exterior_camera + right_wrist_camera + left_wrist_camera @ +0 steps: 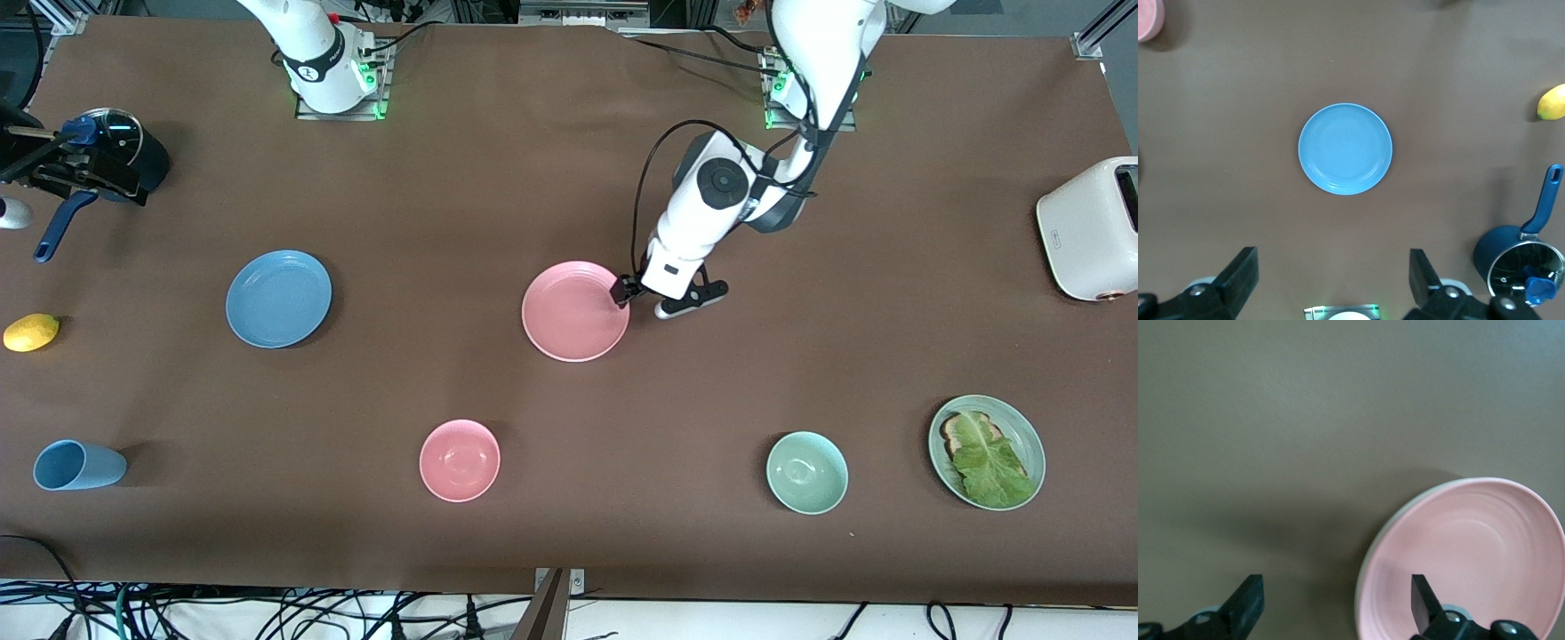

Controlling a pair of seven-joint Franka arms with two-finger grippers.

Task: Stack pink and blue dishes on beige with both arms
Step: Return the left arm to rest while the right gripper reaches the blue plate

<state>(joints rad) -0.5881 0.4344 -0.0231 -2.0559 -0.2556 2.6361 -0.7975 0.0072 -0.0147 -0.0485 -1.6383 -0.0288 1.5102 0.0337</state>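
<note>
The pink plate (575, 311) lies flat in the middle of the table. In the left wrist view, the pink plate (1471, 560) has a pale rim (1368, 555) showing under its edge, which looks like the beige plate beneath it. My left gripper (625, 292) is low at the pink plate's edge toward the left arm's end. It (1337, 587) is open and holds nothing, with one finger (1421, 593) over the plate and the other over bare table. The blue plate (278, 298) lies toward the right arm's end. My right gripper (1331, 260) hangs open and empty high above the blue plate (1345, 149).
Nearer the front camera stand a pink bowl (460, 460), a pale green bowl (806, 472), a green plate with toast and lettuce (987, 452) and a blue cup (76, 465). A lemon (31, 332) and a blue pot (116, 160) sit at the right arm's end. A white toaster (1092, 227) is at the left arm's end.
</note>
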